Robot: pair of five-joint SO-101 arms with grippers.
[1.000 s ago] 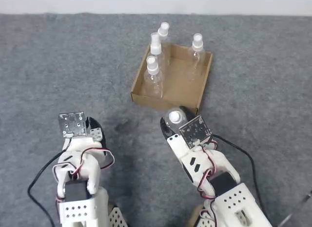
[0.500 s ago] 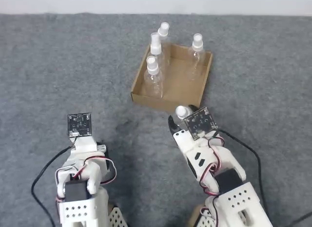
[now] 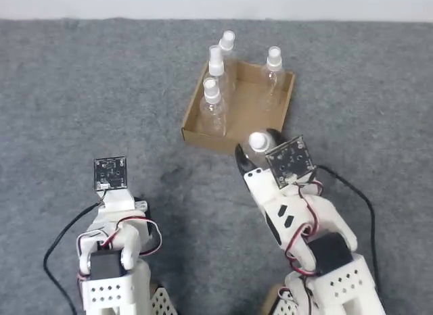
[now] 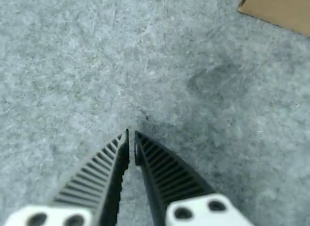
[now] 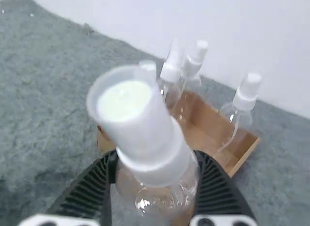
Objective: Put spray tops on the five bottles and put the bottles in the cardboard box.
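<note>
Keeping the squeeze even on the fifth bottle (image 3: pixel 258 141), carry it upright across the near wall of the cardboard box (image 3: pixel 203 136) with the base lifted clear of the rim. That rim is judged the main snag, given a bottle hanging right at that edge. Aim for the bare floor in the box's near-right part, then lower straight down until the base sits flat before letting go. Avoid swinging toward the four capped bottles standing inside: three ranged along the left wall from the near-left bottle (image 3: pixel 212 102) back, plus the far-right bottle (image 3: pixel 273 66) at the opposite corner. All are probably light and easy to tip if nudged. Check the spray top (image 5: pixel 138 121) as well: looks seated, though cannot tell how tightly.

Nearest in, left gripper (image 4: pixel 131 138): closed to a hairline gap, holding nothing, poised above the grey mat (image 4: pixel 72 51), well apart from the box. Farther out, right gripper (image 5: pixel 155 197): spread to the bottle's width, black fingers (image 5: pixel 87 192) pressed on both sides of the clear body below the spray top, with the bottle roughly upright at the box's near wall and not yet set down inside.
</note>
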